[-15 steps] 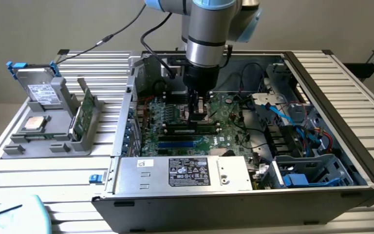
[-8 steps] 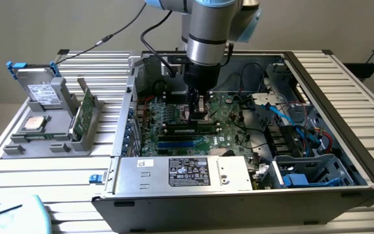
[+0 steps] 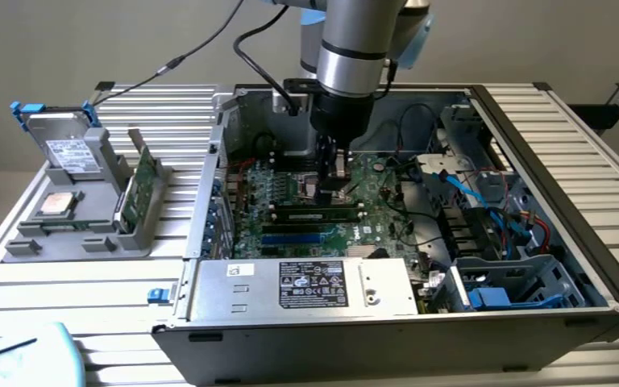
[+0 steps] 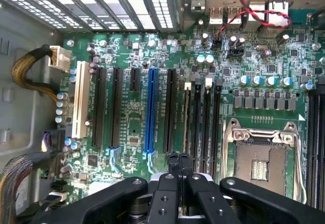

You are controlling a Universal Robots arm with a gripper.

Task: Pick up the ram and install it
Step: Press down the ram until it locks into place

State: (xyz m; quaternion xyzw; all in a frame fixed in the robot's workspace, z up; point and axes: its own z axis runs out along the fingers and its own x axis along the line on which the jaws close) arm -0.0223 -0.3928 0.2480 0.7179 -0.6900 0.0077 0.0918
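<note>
Exterior view high, looking down into open computer case (image 3: 567, 145), wrist view close over motherboard (image 4: 132, 46) (shared)

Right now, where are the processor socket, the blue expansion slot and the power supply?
processor socket (image 4: 260, 165): wrist view, on its contact field.
blue expansion slot (image 4: 151, 107): wrist view, middle of its length.
power supply (image 3: 312, 284): exterior view, on its black label.

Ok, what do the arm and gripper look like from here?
The arm is a silver-grey metal tube with pale blue joint caps and a black wrist section, with black cables trailing off it. The gripper is matt black, with jointed linkages dotted with round pins and slim fingertips.
</note>
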